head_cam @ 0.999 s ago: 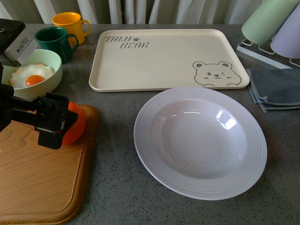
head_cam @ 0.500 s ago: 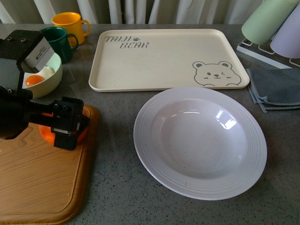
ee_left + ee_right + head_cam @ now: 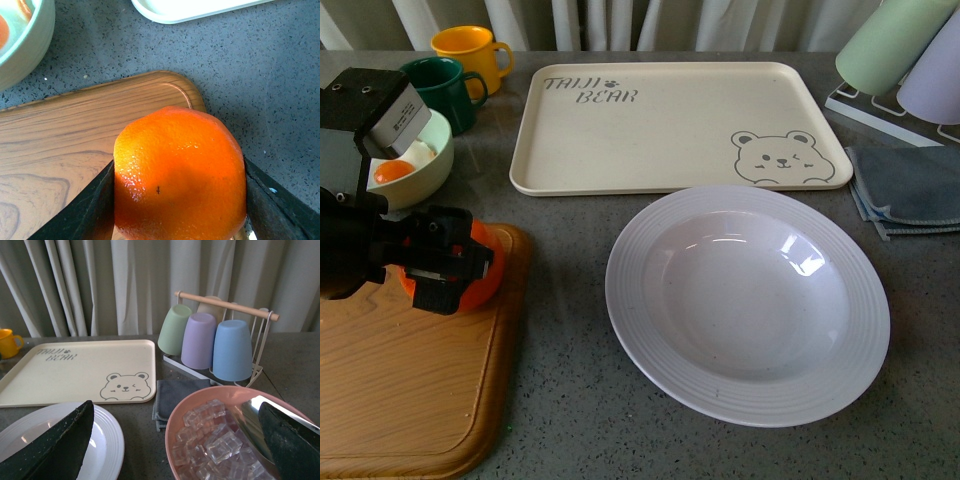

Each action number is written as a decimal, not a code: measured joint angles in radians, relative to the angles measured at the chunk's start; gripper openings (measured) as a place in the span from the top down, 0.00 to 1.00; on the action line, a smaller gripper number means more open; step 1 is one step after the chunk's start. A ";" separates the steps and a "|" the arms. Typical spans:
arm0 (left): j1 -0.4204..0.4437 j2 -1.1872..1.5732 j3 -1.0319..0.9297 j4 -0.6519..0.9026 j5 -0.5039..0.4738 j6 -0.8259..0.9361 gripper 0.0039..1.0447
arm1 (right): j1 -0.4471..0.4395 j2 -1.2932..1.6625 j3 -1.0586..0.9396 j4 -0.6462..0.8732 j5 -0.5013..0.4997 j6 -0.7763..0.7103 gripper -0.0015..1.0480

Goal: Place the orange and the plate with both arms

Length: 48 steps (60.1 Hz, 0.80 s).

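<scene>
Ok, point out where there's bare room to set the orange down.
The plate is bare inside, as is the bear tray behind it. The cutting board is free on its near half. Crowded: the back-left corner with mugs and egg bowl, and the right edge with cloth.

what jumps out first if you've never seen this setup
The bright orange gripped by the left gripper stands out first, at the far corner of the wooden cutting board on the left. Next is the large white plate, empty, mid-table, with the bear tray just behind it.
</scene>
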<state>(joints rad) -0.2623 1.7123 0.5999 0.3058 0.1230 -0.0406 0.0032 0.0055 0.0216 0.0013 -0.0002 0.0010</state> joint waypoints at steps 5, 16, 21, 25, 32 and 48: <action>0.002 -0.031 0.000 -0.014 0.000 0.005 0.44 | 0.000 0.000 0.000 0.000 0.000 0.000 0.09; -0.031 -0.110 0.000 -0.039 0.015 0.007 0.44 | 0.000 0.000 0.000 0.000 0.000 0.000 0.09; -0.066 -0.116 0.003 -0.042 0.031 0.001 0.44 | 0.000 0.000 0.000 0.000 0.000 0.000 0.09; -0.115 -0.113 0.018 -0.039 0.047 -0.018 0.44 | 0.000 0.000 0.000 0.000 0.000 0.000 0.09; -0.180 -0.091 0.063 -0.017 0.060 -0.042 0.44 | 0.000 0.000 0.000 0.000 0.000 0.000 0.09; -0.317 0.019 0.161 0.010 0.077 -0.081 0.44 | 0.000 0.000 0.000 0.000 0.000 0.000 0.09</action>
<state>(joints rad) -0.5789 1.7309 0.7605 0.3157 0.2001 -0.1215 0.0032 0.0055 0.0216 0.0013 -0.0002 0.0010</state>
